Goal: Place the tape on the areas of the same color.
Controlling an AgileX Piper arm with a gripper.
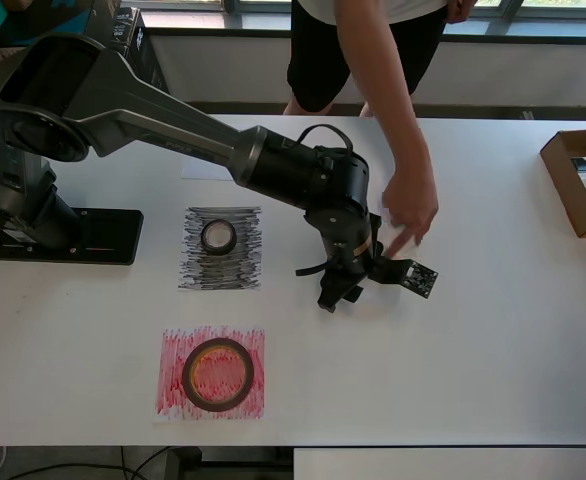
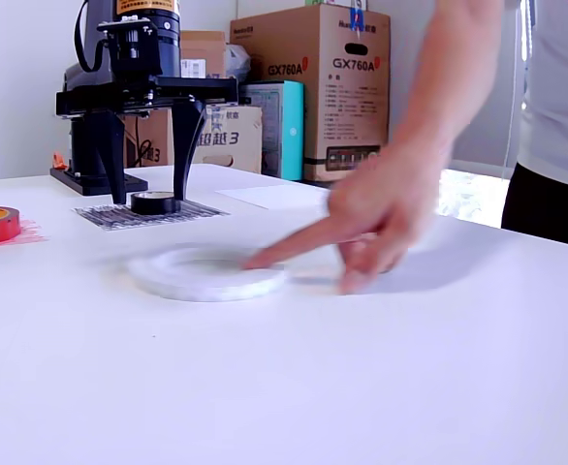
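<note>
Exterior view: hand [image 2: 386, 208] touches white roll [image 2: 206, 273]

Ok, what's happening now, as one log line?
black tape: on black patch | red tape: on red patch | white tape: bare table, person's finger on it | robot hand: open, empty

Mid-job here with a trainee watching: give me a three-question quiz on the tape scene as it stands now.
1. True or false: the black tape roll lies on the black scribbled patch.
2. Which roll is on the red patch? A) white B) reddish-brown C) black
3. Fill in: a person's hand touches the ____ roll on the table.

Key: 1 true. 2 B, the reddish-brown roll. 3 white, the white roll, beside the gripper.
</note>
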